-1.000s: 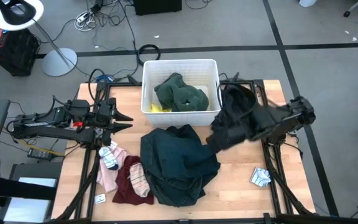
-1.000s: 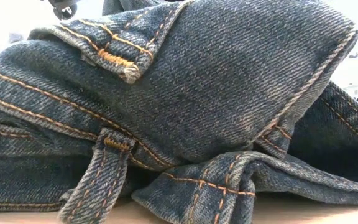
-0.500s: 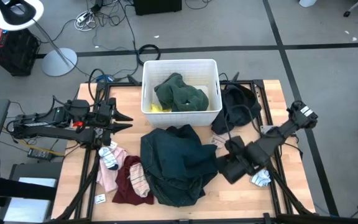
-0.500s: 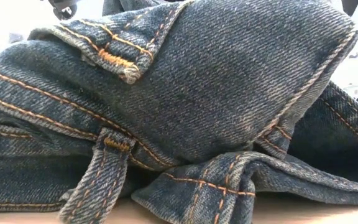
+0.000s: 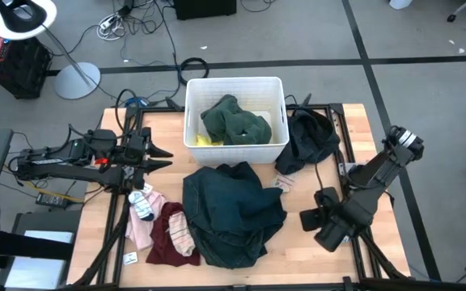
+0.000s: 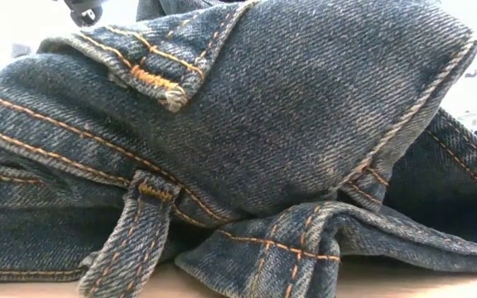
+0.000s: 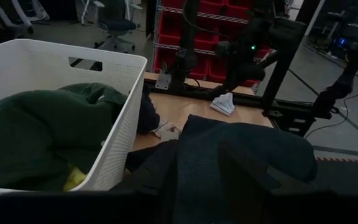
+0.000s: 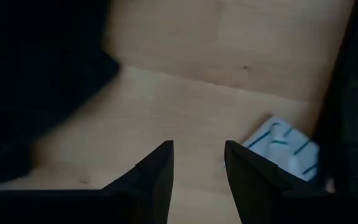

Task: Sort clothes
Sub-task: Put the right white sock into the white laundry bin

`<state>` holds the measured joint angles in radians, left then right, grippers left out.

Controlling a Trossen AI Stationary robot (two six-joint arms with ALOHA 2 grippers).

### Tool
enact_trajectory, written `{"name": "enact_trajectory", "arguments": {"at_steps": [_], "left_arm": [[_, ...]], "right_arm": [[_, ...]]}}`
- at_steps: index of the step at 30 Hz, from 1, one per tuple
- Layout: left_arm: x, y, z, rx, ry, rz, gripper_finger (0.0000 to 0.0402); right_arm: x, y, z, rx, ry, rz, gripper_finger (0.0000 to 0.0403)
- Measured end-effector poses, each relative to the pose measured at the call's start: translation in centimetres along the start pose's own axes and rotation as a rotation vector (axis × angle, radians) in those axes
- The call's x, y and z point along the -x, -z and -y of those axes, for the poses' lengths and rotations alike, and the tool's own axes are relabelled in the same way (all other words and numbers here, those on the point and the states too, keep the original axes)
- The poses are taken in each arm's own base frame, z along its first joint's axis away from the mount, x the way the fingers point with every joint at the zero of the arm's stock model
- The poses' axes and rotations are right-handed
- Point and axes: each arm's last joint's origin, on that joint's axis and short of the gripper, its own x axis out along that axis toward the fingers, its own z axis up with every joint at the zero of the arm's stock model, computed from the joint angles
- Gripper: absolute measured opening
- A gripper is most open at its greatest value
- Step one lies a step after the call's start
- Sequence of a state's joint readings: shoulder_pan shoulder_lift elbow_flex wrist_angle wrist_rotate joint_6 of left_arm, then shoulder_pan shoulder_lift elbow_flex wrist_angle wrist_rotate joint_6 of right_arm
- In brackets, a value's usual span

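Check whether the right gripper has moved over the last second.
Yes. The right gripper swung from beside the white plastic bin toward the table's near edge, leaving the black garment behind.

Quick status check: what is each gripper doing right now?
Left gripper: open, empty, beside the white bin.
Right gripper: open, holding nothing, above the table by a striped sock.

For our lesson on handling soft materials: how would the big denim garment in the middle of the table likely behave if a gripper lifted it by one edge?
The denim garment lies crumpled in deep folds, so it would probably drape and unfold, not lift flat. Its thick weave and stitched seams suggest it is fairly heavy and unlikely to slip.
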<state>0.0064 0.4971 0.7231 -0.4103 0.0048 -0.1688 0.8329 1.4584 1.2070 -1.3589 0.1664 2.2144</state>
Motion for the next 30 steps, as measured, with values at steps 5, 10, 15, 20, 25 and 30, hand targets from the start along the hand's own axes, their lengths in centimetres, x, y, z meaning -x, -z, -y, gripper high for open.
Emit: {"name": "enact_trajectory", "arguments": {"at_steps": [5,10,15,20,25,30], "left_arm": [[0.0,0.0,0.0,0.000,0.000,0.000,0.0119],[0.0,0.0,0.0,0.000,0.000,0.000,0.0119],[0.0,0.0,0.0,0.000,0.000,0.000,0.0119],[0.0,0.0,0.0,0.000,0.000,0.000,0.0119],[0.0,0.0,0.0,0.001,-0.002,0.001,0.0119],[0.0,0.0,-0.1,0.001,-0.048,0.009,0.0119]], "right_arm": [[-0.4,-0.6,1.8,0.204,0.049,-0.078,0.0142],[-1.0,-1.2,3.4,0.405,0.098,-0.209,0.0139],[-2.7,-1.3,4.5,0.602,0.035,-0.326,0.0134],[-5.4,-1.1,5.3,0.771,0.034,-0.416,0.0133],[-6.9,-1.3,6.0,0.863,0.058,-0.427,0.0134],[-8.6,-0.8,5.9,0.921,-0.031,-0.456,0.0134]]}}
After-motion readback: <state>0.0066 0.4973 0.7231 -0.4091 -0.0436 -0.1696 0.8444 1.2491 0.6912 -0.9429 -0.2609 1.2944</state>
